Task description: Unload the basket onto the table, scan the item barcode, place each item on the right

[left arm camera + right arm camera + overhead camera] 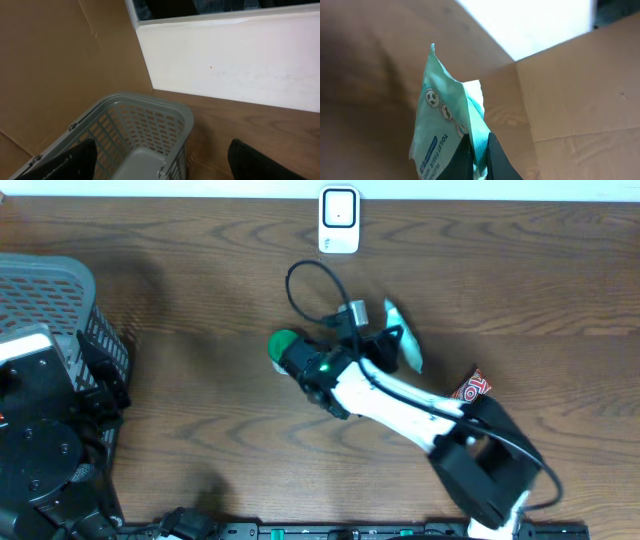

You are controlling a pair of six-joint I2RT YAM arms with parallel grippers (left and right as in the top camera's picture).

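My right gripper (476,150) is shut on a pale teal packet of toilet tissue wipes (442,125), pinching its edge between both fingers. From overhead the packet (406,348) hangs at the right gripper (385,343) above the middle of the table. The white barcode scanner (339,220) stands at the far edge, well beyond the packet. My left gripper (160,170) is open, nothing between its fingers, above the grey basket (150,120). No barcode shows on the packet's visible face.
The grey basket (60,285) fills the left side under the left arm. A red packet (471,387) lies right of the right arm. A green round thing (283,344) sits by the right wrist. A black cable (305,285) loops behind it.
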